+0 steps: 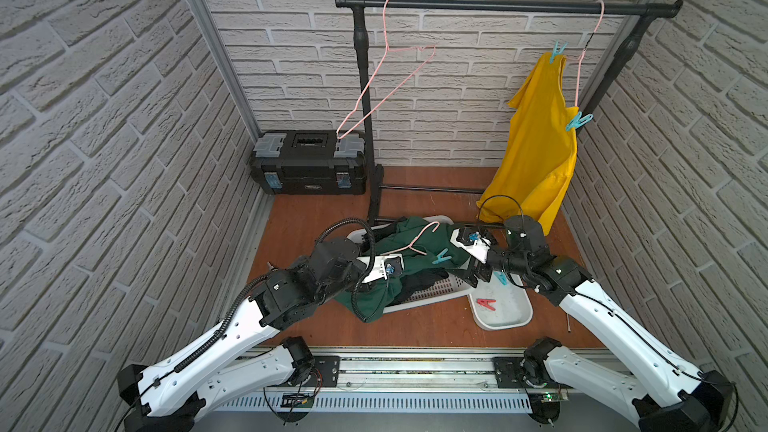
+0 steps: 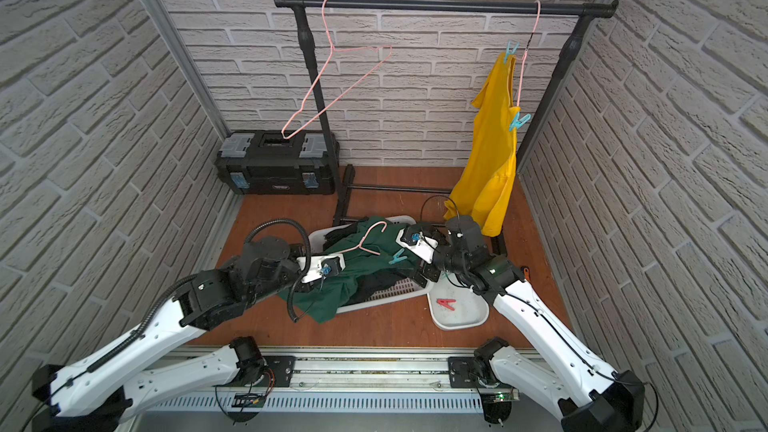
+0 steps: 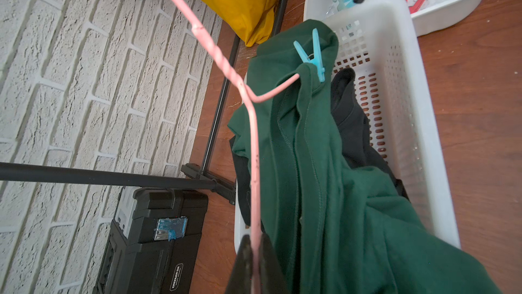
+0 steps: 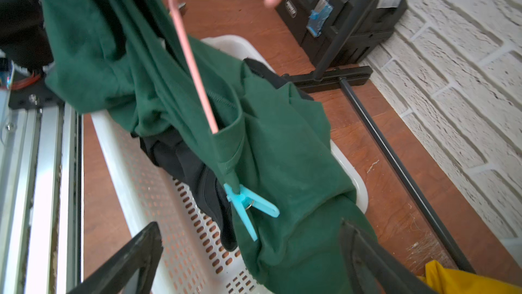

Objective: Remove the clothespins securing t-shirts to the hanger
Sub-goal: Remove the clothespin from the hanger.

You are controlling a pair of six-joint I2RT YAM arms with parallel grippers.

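Left wrist view: the hanger point(image 3: 254, 142) is pinched by the left gripper point(image 3: 255, 246). The right gripper point(image 4: 250, 224) is spread; the peg point(image 4: 245, 200) (on the green shirt point(image 4: 282, 142)) must be squeezed next.

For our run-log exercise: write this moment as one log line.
left gripper: shut on pink hanger | right gripper: open, facing teal clothespin on green t-shirt | yellow t-shirt: hanging, pegged

A teal clothespin point(image 4: 248, 207) is pinning the dark green t-shirt point(image 4: 282, 142) to the pink hanger point(image 4: 192, 61), just ahead of the right gripper point(image 4: 250, 226) and between its spread fingers. The black t-shirt point(image 4: 180, 159) is lying crumpled beside it. Well beyond the fingers, the yellow t-shirt point(image 1: 536, 147) is hanging under an upper teal clothespin point(image 1: 557, 51) and a lower teal clothespin point(image 1: 579, 120). A red clothespin point(image 1: 486, 304) is lying in the white tray.
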